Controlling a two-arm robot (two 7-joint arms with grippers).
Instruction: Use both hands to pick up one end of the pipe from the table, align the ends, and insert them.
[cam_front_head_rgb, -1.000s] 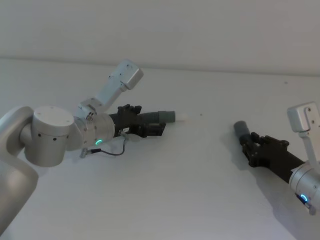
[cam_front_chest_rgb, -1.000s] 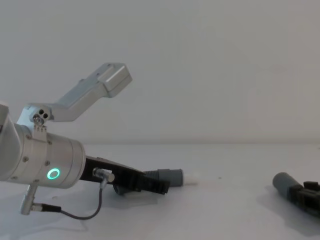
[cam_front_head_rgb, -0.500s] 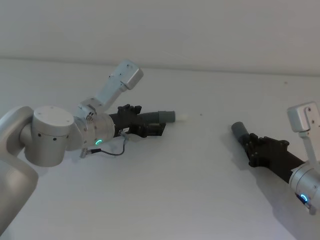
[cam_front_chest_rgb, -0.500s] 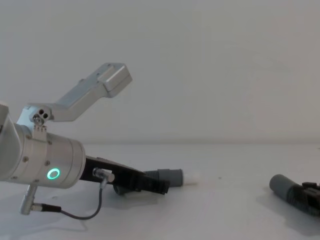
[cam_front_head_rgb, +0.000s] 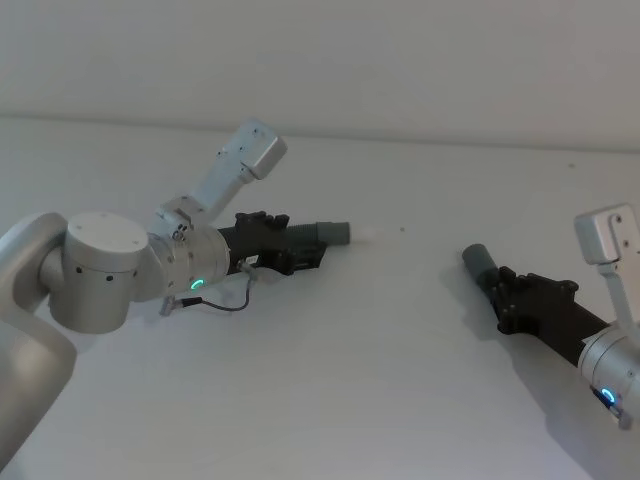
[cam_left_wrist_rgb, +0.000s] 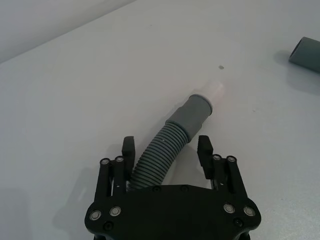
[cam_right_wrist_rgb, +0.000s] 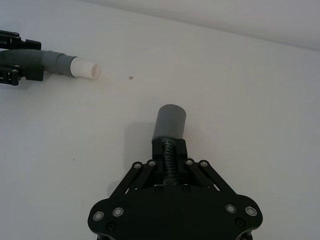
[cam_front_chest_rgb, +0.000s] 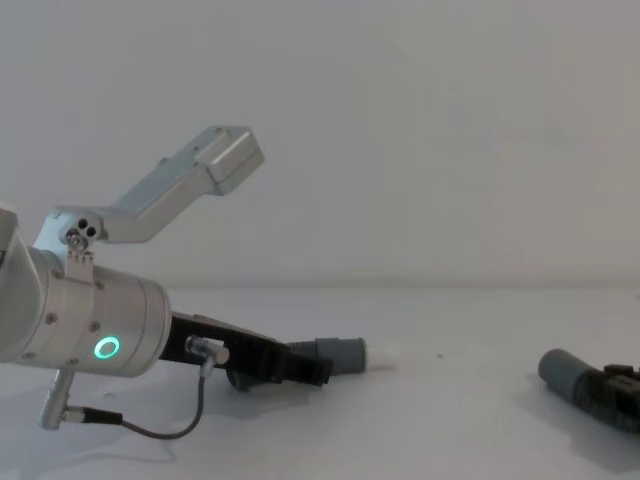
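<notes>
Table (cam_front_head_rgb: 330, 390); wrist views: left gripper (cam_left_wrist_rgb: 166, 143) spread astride pipe (cam_left_wrist_rgb: 196, 109), right gripper (cam_right_wrist_rgb: 171, 146) clamping another.

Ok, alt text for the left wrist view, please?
The left gripper, fingers open, straddles a dark grey corrugated hose over the white table; the hose's smooth grey cuff and white tip point away from it. A plain grey cuff shows farther off.

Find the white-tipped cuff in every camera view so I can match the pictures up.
Head view: white-tipped cuff just right of centre, ahead of the left gripper.
Chest view: cuff low, just right of centre.
Left wrist view: cuff just beyond that gripper's open fingers.
Right wrist view: cuff far off, opposite the right gripper.
Shared landmark: the plain grey cuff, its hose gripped by the right gripper.
</notes>
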